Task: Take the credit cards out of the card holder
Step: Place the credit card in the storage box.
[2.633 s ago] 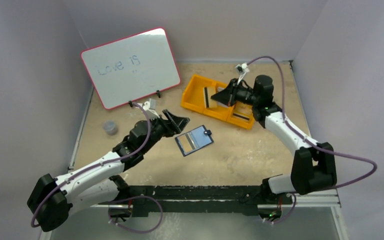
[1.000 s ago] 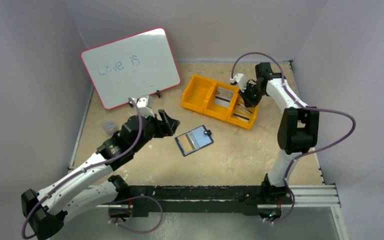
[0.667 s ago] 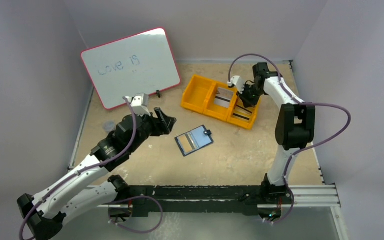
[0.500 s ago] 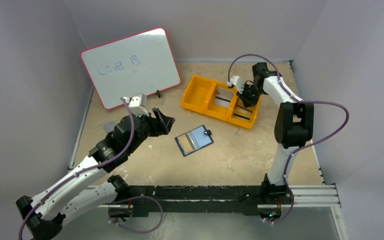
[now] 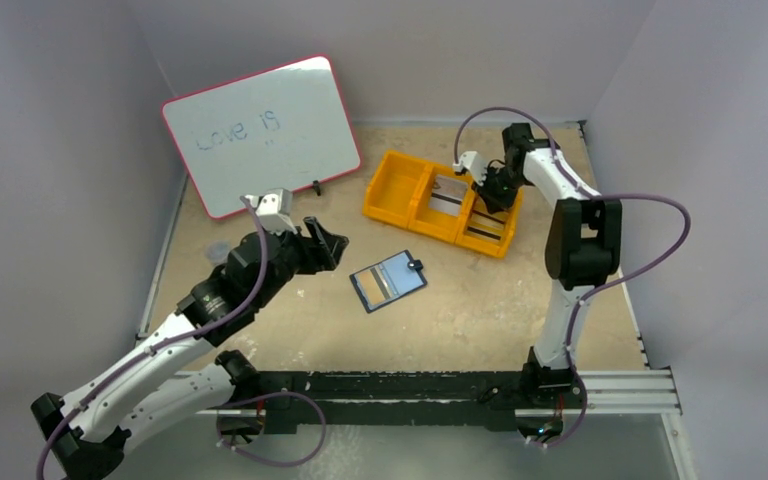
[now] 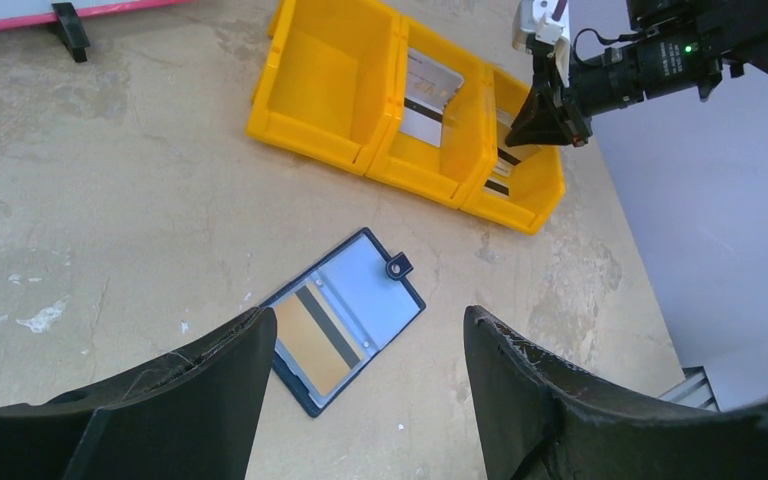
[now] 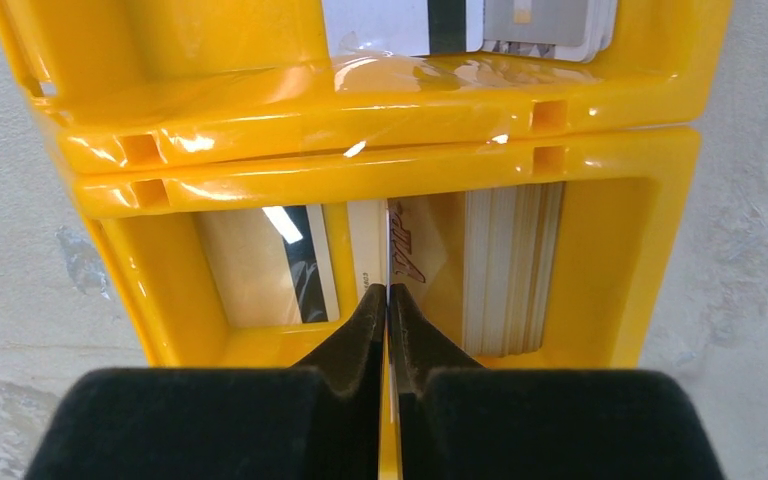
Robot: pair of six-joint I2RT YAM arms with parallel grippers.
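The card holder (image 5: 388,280) lies open on the table, navy-edged with pale pockets; in the left wrist view (image 6: 345,315) a credit card (image 6: 312,338) with a dark stripe sits in its left pocket. My left gripper (image 5: 325,243) is open and empty, raised to the holder's left; the holder shows between its jaws (image 6: 368,320). My right gripper (image 5: 485,190) is shut on a thin credit card (image 7: 388,250), seen edge-on, above the right compartment of the yellow tray (image 7: 360,150).
The yellow three-compartment tray (image 5: 390,190) stands at the back. Its middle bin holds a card (image 5: 447,195); its right bin holds a card stack (image 7: 510,270) and a striped card (image 7: 270,265). A whiteboard (image 5: 260,135) leans at the back left.
My right arm has folded upward and its gripper has shifted from the tray's middle towards the right compartment. My left gripper has drawn back to the left, away from the holder.
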